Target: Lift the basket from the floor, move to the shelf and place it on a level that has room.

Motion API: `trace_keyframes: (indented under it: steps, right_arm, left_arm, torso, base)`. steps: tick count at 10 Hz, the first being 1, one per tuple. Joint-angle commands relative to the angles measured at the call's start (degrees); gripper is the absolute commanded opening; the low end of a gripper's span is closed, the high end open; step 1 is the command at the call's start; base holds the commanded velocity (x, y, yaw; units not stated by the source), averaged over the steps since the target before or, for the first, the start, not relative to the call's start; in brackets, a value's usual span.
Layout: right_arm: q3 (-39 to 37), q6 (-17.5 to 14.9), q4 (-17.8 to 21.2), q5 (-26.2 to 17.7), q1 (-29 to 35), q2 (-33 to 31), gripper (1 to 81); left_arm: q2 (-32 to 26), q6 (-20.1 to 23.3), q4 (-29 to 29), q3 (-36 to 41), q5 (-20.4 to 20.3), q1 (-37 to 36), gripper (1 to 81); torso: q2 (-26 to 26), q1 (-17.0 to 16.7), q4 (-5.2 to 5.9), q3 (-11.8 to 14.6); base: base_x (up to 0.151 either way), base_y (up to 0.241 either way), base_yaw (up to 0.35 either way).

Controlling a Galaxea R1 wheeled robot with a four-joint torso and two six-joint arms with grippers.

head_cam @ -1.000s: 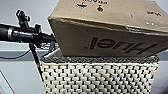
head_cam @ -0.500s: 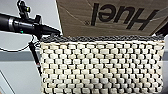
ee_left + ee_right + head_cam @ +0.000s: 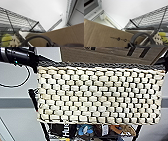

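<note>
Head view: basket raised before shelf; tool fingers indiscernible.

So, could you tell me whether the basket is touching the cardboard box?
Cannot tell. In the head view the basket covers the lower edge of the box, so the rim and the cardboard overlap without any contact or gap plainly showing.

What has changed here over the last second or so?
The woven basket has risen in the head view and now covers most of it. The cardboard box behind it has shrunk to a strip along the top, and cluttered shelf items have appeared beneath the basket. The dark arm remains at the basket's upper left corner.
</note>
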Motion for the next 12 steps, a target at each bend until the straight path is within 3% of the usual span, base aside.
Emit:
trace_keyframes:
  steps: [1, 7, 12]
  right_arm:
    - [-7.45, -0.72, -0.96, 3.02, 9.19, 4.14, 1.0]
    - [-16.33, -0.72, -0.87, 0.38, 13.41, 9.5, 1.0]
    - [-20.73, -1.6, -1.66, 0.38, 12.71, 13.99, 1.0]
  left_arm:
    - [4.48, 1.41, 0.54, -6.21, -3.15, -7.7, 1.0]
    - [11.0, 1.41, -0.34, -13.69, -2.01, -11.04, 1.0]
    - [14.69, 1.5, 0.01, -20.02, 0.1, -11.84, 1.0]
  torso:
    - [0.0, 0.0, 0.0, 0.0]
    - [0.02, 0.0, 0.0, -0.02]
    - [0.02, 0.02, 0.0, -0.02]
  base:
    - [0.0, 0.0, 0.0]
    - [0.0, 0.0, 0.0]
    - [0.0, 0.0, 0.0]
